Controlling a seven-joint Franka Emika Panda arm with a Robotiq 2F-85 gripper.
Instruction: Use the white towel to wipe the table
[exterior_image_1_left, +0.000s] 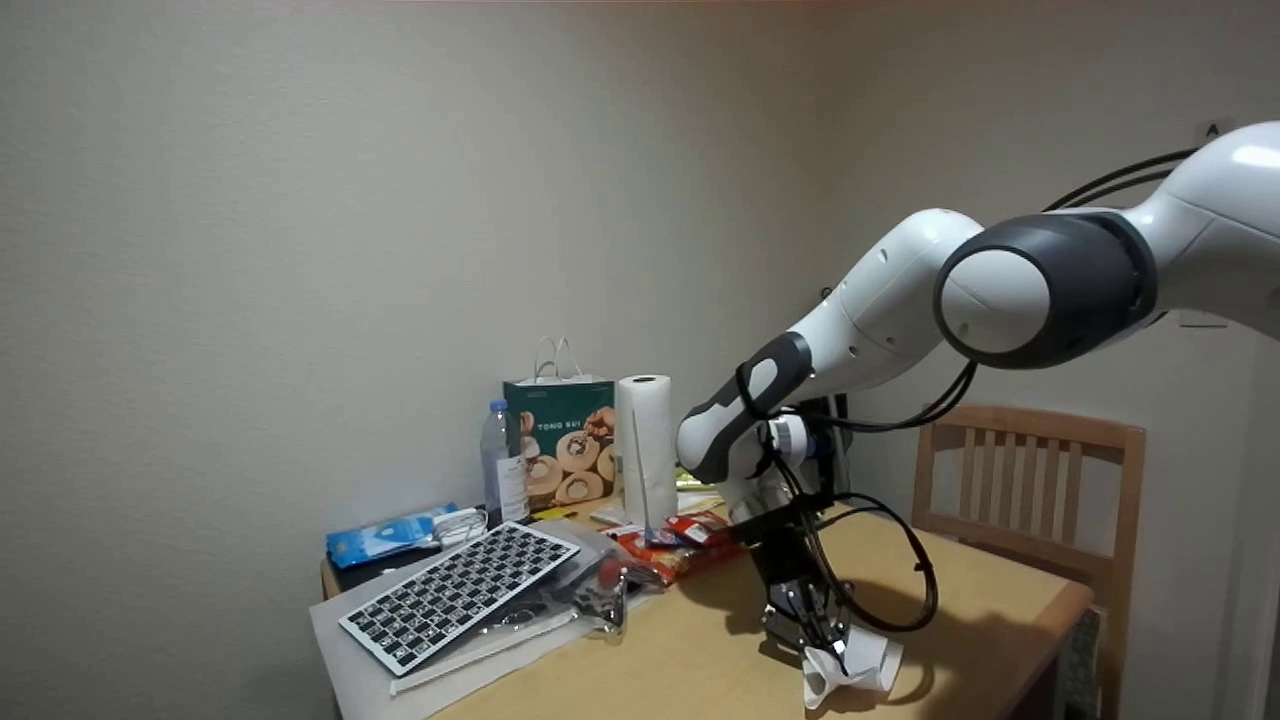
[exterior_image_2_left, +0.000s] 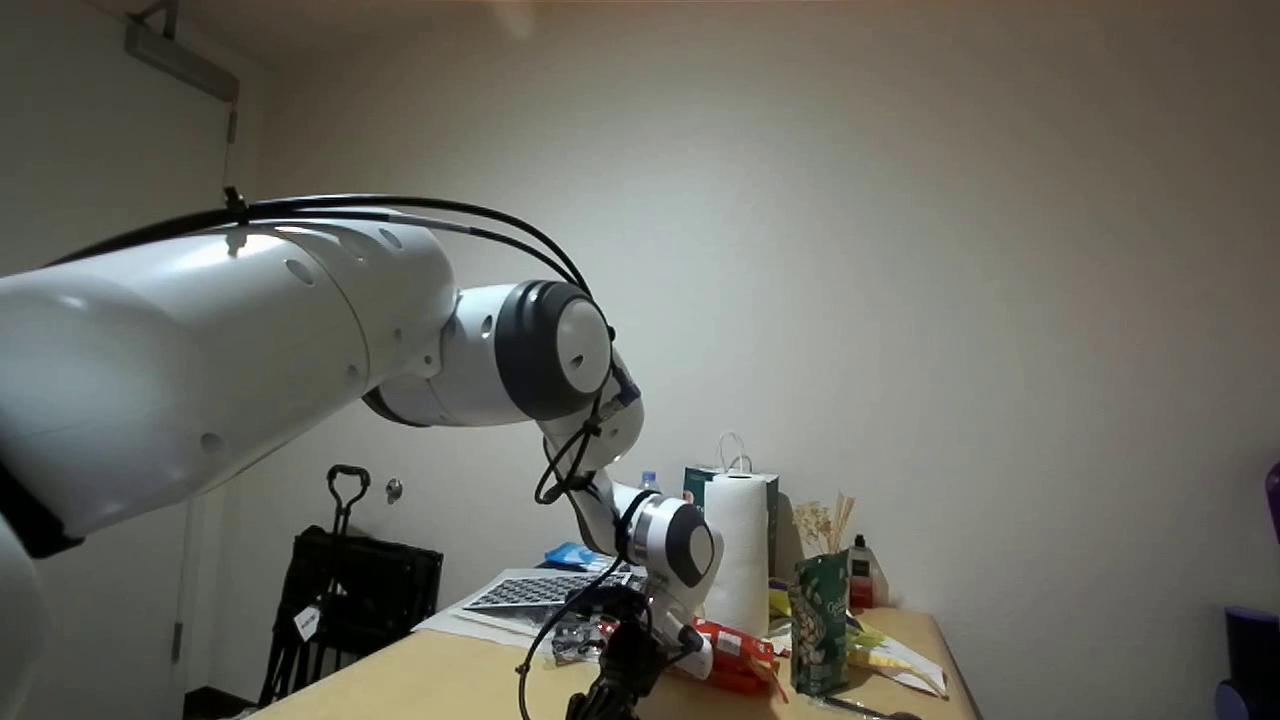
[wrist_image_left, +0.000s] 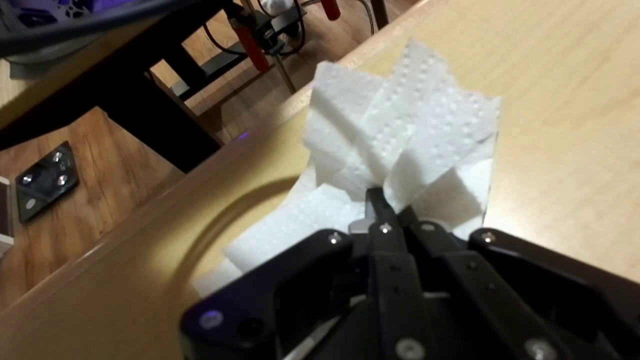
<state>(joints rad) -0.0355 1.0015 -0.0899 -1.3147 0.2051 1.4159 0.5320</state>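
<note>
Evidently the gripper (wrist_image_left: 393, 206) pinches the crumpled white paper towel (wrist_image_left: 357, 135) down at the wooden table (wrist_image_left: 565, 125), near its edge — grasping looks done, but how much wiping remains is unclear.

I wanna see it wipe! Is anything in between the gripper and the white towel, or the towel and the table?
Nothing visible is: the gripper pinches the white towel, which is down at the table. Elsewhere on it, the red packets and the keyboard could get in the way of wiping.
</note>
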